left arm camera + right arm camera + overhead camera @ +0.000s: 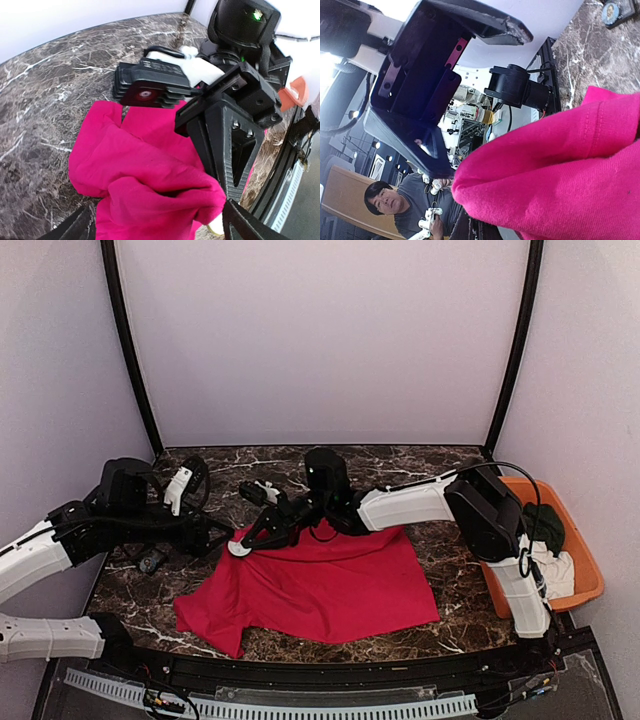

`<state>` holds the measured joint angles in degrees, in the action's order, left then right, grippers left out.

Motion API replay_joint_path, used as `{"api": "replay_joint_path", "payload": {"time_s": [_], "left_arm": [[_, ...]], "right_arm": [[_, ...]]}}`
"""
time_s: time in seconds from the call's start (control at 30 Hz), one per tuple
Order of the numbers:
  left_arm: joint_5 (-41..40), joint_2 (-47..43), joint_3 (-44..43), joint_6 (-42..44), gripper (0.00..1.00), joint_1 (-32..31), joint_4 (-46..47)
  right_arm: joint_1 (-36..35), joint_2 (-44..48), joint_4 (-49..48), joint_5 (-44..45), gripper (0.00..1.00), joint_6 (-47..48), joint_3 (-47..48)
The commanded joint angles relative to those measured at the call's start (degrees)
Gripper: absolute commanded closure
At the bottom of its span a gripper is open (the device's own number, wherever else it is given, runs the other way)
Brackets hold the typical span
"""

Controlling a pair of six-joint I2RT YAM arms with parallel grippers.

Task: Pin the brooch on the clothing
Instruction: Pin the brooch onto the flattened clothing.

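The clothing (pixel 320 590), a bright red T-shirt, lies spread on the marble table. My right gripper (pixel 246 542) reaches left across it and is shut on a raised fold at the shirt's far left corner (pixel 150 175). A small pale round brooch (pixel 238 549) sits at that pinched tip; the left wrist view shows the brooch (pixel 217 228) peeking out under the fold. My left gripper (pixel 160 227) stands open, its fingers wide on either side of the bunched fabric, gripping nothing. In the right wrist view the clothing (pixel 560 175) hides my own fingertips.
An orange basket (pixel 590 575) at the table's right edge holds a dark green garment (pixel 546 525) and a white cloth (pixel 560 570). A small dark object (pixel 152 560) lies near the left arm. The two arms crowd together over the shirt's left corner.
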<state>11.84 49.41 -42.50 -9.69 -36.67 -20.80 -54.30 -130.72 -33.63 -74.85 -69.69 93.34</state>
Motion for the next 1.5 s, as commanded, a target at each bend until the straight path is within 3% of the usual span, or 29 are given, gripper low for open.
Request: {"api": "replay_joint_path", "payload": {"time_s": [0.0,0.37,0.57,0.77,0.83,1.1,1.47], "left_arm": [[-1.69,-3.27,-2.23,-0.89,0.09,-0.07,-3.85],[4.92,-5.11,-1.6,-1.87,0.08,0.0,-7.39],[10.93,-5.04,0.72,-3.37,0.09,0.01,-3.52],[16.43,-2.29,3.06,-6.68,0.32,1.41,2.35],[18.38,-2.34,3.69,-7.88,0.35,2.32,3.81],[27.55,-4.71,8.92,-14.47,0.42,9.37,12.75],[33.68,0.76,9.9,-13.92,0.48,9.95,15.27]], "right_arm": [[0.43,-0.69,-10.13,-0.78,1.0,-4.35,-0.45],[0.51,-0.12,-8.19,-1.19,1.0,-3.13,-0.36],[0.51,0.11,-5.23,-1.18,1.0,-1.03,0.3],[0.52,0.66,-3.81,-1.14,1.0,-0.06,0.0],[0.51,1.0,-2.61,-1.09,1.0,0.96,-0.09],[0.59,1.68,-0.16,-1.0,1.0,2.97,-0.24],[0.58,1.69,2.91,-1.01,1.0,4.72,0.77]]}}
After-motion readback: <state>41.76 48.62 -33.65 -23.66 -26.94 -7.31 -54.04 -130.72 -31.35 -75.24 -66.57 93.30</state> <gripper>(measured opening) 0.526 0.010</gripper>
